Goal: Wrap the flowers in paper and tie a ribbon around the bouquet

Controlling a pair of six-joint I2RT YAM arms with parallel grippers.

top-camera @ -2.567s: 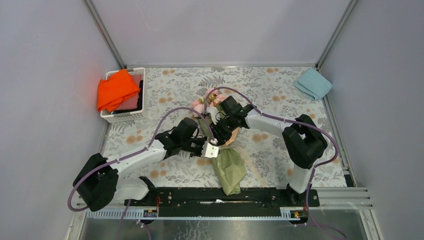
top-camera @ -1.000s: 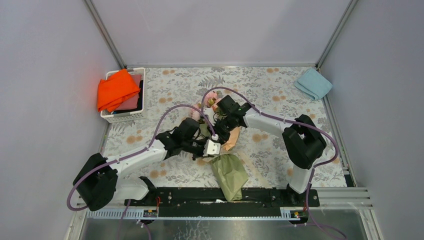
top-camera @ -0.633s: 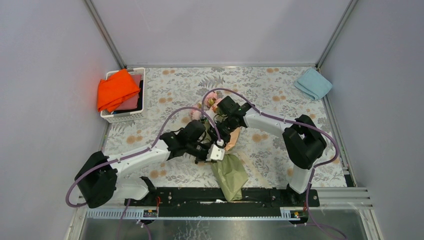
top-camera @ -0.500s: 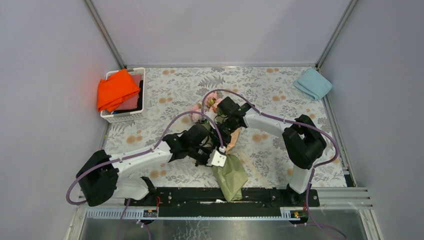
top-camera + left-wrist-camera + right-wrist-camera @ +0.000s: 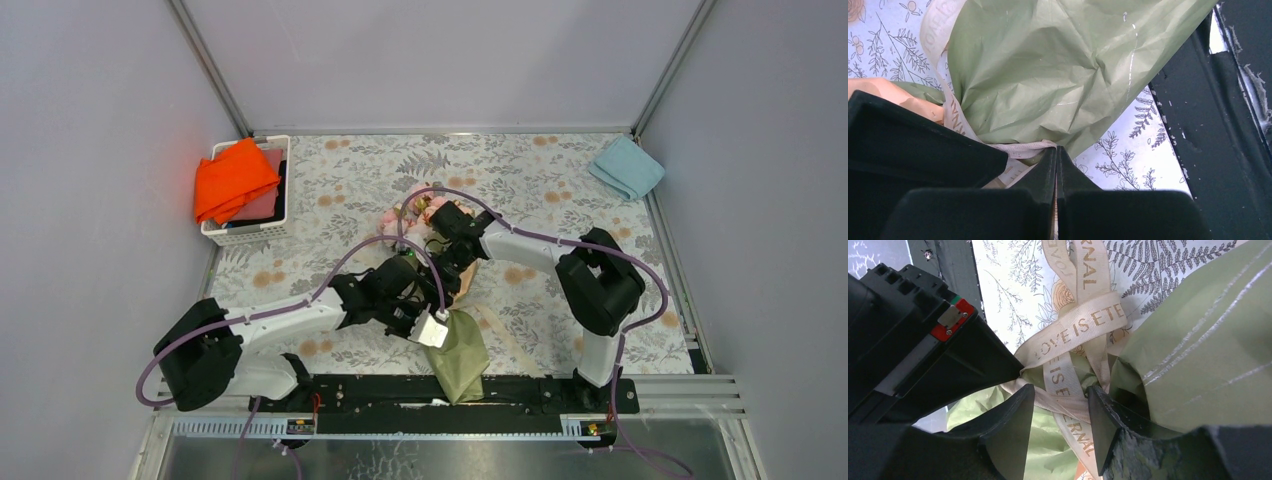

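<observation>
Top external shows you the bouquet [image 5: 462, 338] lying mid-frame on the worktop [image 5: 350, 180], with its flowers [image 5: 408, 208] toward the top and its paper [image 5: 455, 368] cone pointing at the bottom edge. In your left wrist view, the left fingers [image 5: 1056, 165] are clenched on a bunched strand of ribbon [image 5: 1023, 148] at the cone's neck. In your right wrist view, the right fingers [image 5: 1023, 415] stand apart, released, and crossed ribbon bands lie between them, just beside the left fingers' tip.
</observation>
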